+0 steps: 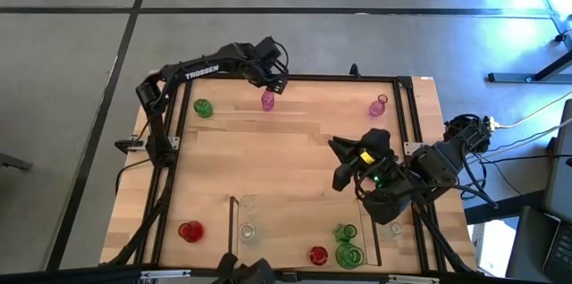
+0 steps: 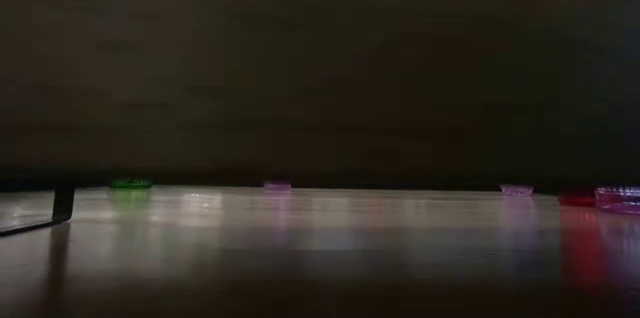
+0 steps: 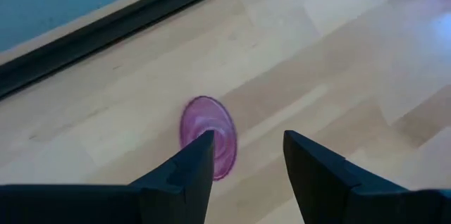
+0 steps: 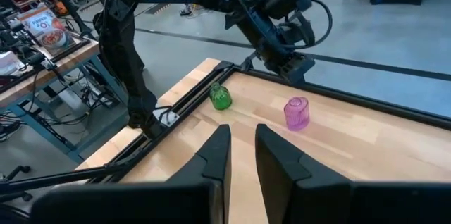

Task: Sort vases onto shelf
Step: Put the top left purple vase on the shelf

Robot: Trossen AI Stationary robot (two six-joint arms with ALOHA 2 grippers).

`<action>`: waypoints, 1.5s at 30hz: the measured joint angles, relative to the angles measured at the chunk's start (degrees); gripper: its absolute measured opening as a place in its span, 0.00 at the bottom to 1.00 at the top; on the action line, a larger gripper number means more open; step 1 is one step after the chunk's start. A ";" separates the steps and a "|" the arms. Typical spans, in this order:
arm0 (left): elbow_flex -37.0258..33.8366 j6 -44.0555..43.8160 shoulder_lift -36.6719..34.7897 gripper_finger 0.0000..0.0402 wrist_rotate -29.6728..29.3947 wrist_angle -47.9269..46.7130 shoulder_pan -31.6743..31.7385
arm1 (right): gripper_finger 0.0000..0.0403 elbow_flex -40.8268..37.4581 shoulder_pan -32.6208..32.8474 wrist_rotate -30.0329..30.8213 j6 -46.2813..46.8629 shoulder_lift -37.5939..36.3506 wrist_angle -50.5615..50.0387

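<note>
A pink vase [image 1: 268, 100] stands upright on the table near the far edge. My left gripper [image 1: 273, 86] hovers open just above it. In the left wrist view the vase's mouth [image 3: 204, 131] shows beside and partly under one finger, not between the two [image 3: 246, 160]. My right gripper [image 1: 343, 155] hangs high over the table's right middle, its fingers [image 4: 242, 150] a narrow gap apart with nothing between them. The shelf [image 1: 231, 221], a thin dark frame, lies at the near edge with clear [image 1: 248, 230], green [image 1: 345, 231] and red [image 1: 318, 255] vases on it.
A green vase [image 1: 203, 107] stands at the far left and a second pink one [image 1: 379, 105] at the far right. A red vase [image 1: 190, 230] stands near left, outside the shelf. The black frame rail [image 3: 120, 23] runs close behind the pink vase.
</note>
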 joint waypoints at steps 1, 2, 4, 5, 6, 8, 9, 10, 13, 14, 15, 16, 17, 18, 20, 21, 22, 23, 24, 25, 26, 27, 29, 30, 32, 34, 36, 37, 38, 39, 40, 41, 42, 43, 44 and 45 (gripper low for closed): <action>0.00 0.51 0.00 0.41 0.29 -0.30 0.42 | 0.13 0.00 0.00 -0.20 0.00 0.00 0.14; 0.00 0.84 0.00 0.41 0.76 -0.61 0.94 | 0.13 0.00 0.00 -0.39 0.04 0.00 0.31; 0.00 0.96 0.00 0.41 1.39 -1.86 2.02 | 0.13 0.00 0.00 -0.39 0.04 0.00 0.81; 0.00 0.96 0.00 0.41 2.23 -2.01 2.51 | 0.13 0.00 0.00 -0.41 0.04 0.00 1.16; 0.00 0.92 0.00 0.41 3.57 -1.72 2.93 | 0.13 0.00 0.00 -0.41 0.07 0.00 1.44; 0.00 0.99 -0.37 0.41 5.22 -1.65 3.35 | 0.13 0.00 0.00 -0.41 0.04 0.00 1.49; 0.00 1.22 -0.77 0.41 5.41 -1.69 3.26 | 0.13 0.00 0.00 -0.39 0.00 0.00 1.48; 0.00 1.76 -1.26 0.41 5.43 -1.71 3.09 | 0.13 0.00 -0.04 -0.39 0.00 0.00 1.41; 0.00 2.35 -3.03 0.41 5.28 -1.94 2.60 | 0.13 0.00 -0.07 -0.39 -0.04 0.00 1.25; 0.00 2.32 -3.55 0.41 5.63 -2.08 2.55 | 0.13 0.00 -0.07 -0.37 -0.11 0.00 1.25; 0.00 2.28 -3.99 0.41 6.35 -2.51 2.45 | 0.13 0.00 -0.07 -0.35 -0.23 0.00 1.24; 0.00 2.28 -4.37 0.41 7.49 -2.70 2.27 | 0.13 0.00 -0.09 -0.32 -0.34 0.00 1.23; 0.00 2.26 -4.68 0.41 9.24 -2.63 1.97 | 0.13 0.00 -0.09 -0.35 -0.69 0.00 1.23; 0.00 2.25 -4.80 0.41 11.57 -2.63 1.54 | 0.13 0.00 -0.09 -0.32 -1.17 0.00 1.25; 0.00 2.64 -4.82 0.41 15.33 -2.85 0.16 | 0.13 0.00 -0.11 -0.26 -1.55 0.00 1.21; 0.00 3.61 -4.66 0.41 15.87 -2.73 -0.60 | 0.12 0.00 -0.11 0.06 -1.59 0.00 1.21; 0.00 4.68 -4.33 0.41 15.83 -2.12 -1.46 | 0.13 0.00 -0.11 0.31 -1.60 0.00 1.19; 0.00 5.66 -4.01 0.41 15.52 -0.95 -2.07 | 0.13 0.00 -0.11 0.60 -1.61 0.00 1.19; 0.00 6.48 -3.47 0.41 15.14 -0.09 -2.38 | 0.13 0.00 -0.11 0.74 -1.62 0.00 1.20; 0.00 6.68 -2.82 0.41 15.14 0.46 -2.48 | 0.12 0.00 -0.11 0.75 -1.62 0.00 1.20; 0.00 6.67 -2.03 0.41 15.14 0.63 -2.39 | 0.13 0.00 -0.11 0.71 -1.62 0.00 1.21; 0.00 6.67 -1.19 0.41 15.05 0.56 -2.19 | 0.13 0.00 -0.11 0.57 -1.62 0.00 1.21; 0.00 6.80 0.35 0.41 13.94 -0.51 -1.62 | 0.12 0.00 -0.11 -0.15 -1.60 0.00 1.21; -0.04 7.18 0.92 0.41 13.28 -0.93 -1.34 | 0.12 0.00 -0.11 -0.49 -1.59 0.00 1.23; -0.04 8.12 1.66 0.41 11.67 -0.98 -0.98 | 0.12 0.00 -0.11 -0.97 -1.51 0.00 1.29; -0.04 8.39 2.12 0.41 10.60 -1.36 -0.55 | 0.12 0.00 -0.11 -1.86 -1.47 0.00 1.65; -0.04 8.52 2.34 0.41 10.23 -1.82 -0.03 | 0.12 0.00 -0.11 -2.06 -1.46 0.00 1.88; -0.04 8.64 2.36 0.41 10.19 -1.95 0.17 | 0.12 0.00 -0.11 -2.06 -1.46 0.00 2.08; -0.04 8.85 2.36 0.41 10.21 -1.98 0.34 | 0.12 0.00 -0.11 -2.09 -1.46 0.00 2.27; -0.04 8.91 2.34 0.41 10.29 -1.96 0.40 | 0.12 0.00 -0.11 -2.09 -1.46 0.00 2.37; -0.04 8.90 2.32 0.41 10.48 -1.96 0.48 | 0.12 0.00 -0.11 -2.02 -1.44 0.00 2.42; -0.04 8.66 2.32 0.41 10.50 -1.98 0.49 | 0.12 0.00 -0.11 -1.92 -1.44 0.00 2.48; -0.04 8.33 2.33 0.41 10.46 -2.04 0.48 | 0.12 0.00 -0.11 -1.92 -1.44 0.00 2.48; -0.04 7.74 2.34 0.41 10.32 -2.18 0.36 | 0.12 0.00 -0.11 -1.92 -1.46 0.00 2.45; -0.04 6.65 2.34 0.41 9.83 -2.57 0.13 | 0.12 0.00 -0.11 -1.90 -1.49 0.00 2.47; -0.04 5.60 2.33 0.41 9.25 -3.09 -0.19 | 0.12 0.00 -0.11 -1.87 -1.50 0.00 2.45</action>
